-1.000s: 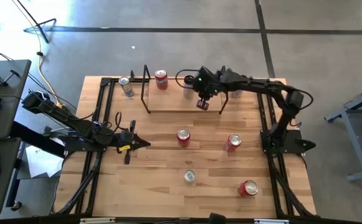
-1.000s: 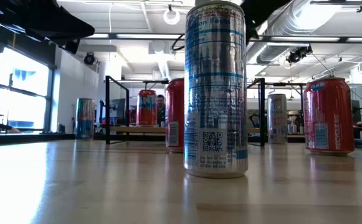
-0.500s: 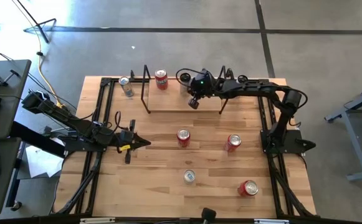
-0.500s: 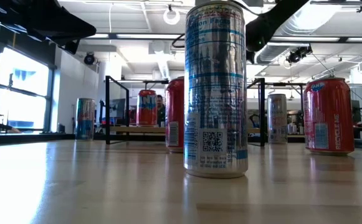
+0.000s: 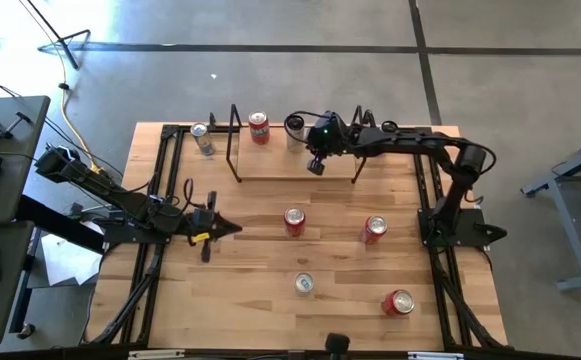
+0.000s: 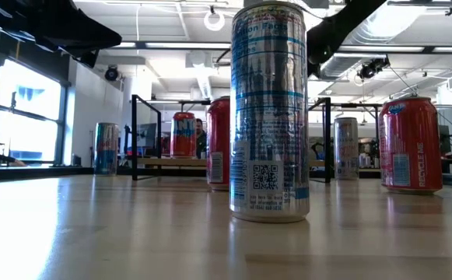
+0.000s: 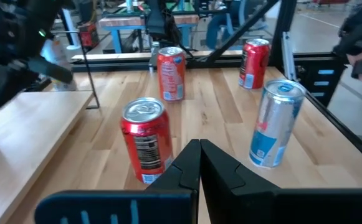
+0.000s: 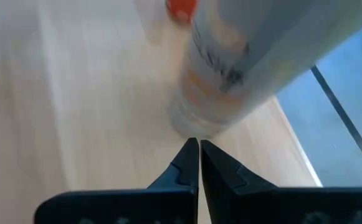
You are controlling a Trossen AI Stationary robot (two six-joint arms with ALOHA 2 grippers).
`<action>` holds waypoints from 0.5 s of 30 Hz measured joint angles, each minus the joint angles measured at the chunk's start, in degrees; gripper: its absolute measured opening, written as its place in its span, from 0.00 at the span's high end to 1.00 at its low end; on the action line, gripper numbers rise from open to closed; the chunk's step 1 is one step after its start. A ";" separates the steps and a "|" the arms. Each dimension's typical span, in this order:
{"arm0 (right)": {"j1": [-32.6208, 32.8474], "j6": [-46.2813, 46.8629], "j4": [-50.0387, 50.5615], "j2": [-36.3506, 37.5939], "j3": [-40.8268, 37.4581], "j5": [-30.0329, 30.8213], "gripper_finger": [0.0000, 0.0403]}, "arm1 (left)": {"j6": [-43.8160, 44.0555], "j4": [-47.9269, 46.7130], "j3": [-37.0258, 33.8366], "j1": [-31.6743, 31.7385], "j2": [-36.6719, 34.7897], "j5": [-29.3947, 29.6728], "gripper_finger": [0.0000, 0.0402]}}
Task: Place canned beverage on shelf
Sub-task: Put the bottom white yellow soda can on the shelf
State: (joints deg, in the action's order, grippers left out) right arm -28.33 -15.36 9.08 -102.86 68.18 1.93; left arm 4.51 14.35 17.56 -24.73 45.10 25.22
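Note:
The shelf (image 5: 280,165) is a light-wood board at the table's far side, with a black wire frame (image 5: 236,140) at each end. A red can (image 5: 259,127) and a silver can (image 5: 295,127) stand on the board by its far edge. My right gripper (image 5: 315,166) is shut with nothing between its fingers. It slants down over the board toward the silver can (image 8: 230,68), its tips (image 8: 199,144) right at the can's foot. My left gripper (image 5: 232,230) waits shut and empty above the table's left part. My right gripper's shut fingertips (image 8: 190,155) show right at the foot of the silver can (image 8: 196,124), coming at it slanting down from the table's right. The wrist view looks along the fingers, so I cannot tell whether they touch the can.
Loose cans stand on the table: red ones (image 5: 293,220), (image 5: 374,230), (image 5: 398,302), a silver one (image 5: 303,284) near the front, and a silver-blue one (image 5: 202,138) left of the shelf. The low view shows one more silver can (image 6: 346,148) right of the shelf's right frame.
My right arm has sunk a little over the shelf, and its gripper has tipped further down and shifted slightly toward the table's left. The silver can on the shelf has shifted slightly to the left; the other cans stand where they stood.

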 joint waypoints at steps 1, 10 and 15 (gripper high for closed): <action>-0.20 -0.04 -0.58 -0.78 0.00 0.00 1.00 | 0.33 0.10 0.00 0.00 0.00 0.56 1.00; -0.19 1.59 -11.09 -4.88 0.00 -0.40 1.00 | 0.85 0.12 0.00 0.02 0.55 4.02 1.00; -0.21 4.24 -13.63 -4.63 0.00 -0.70 1.00 | 0.87 0.50 0.00 0.00 1.50 4.10 1.00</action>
State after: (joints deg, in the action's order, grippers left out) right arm -28.53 -11.11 -4.55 -107.49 68.18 1.23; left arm 5.39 14.85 17.56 -24.73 46.60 29.32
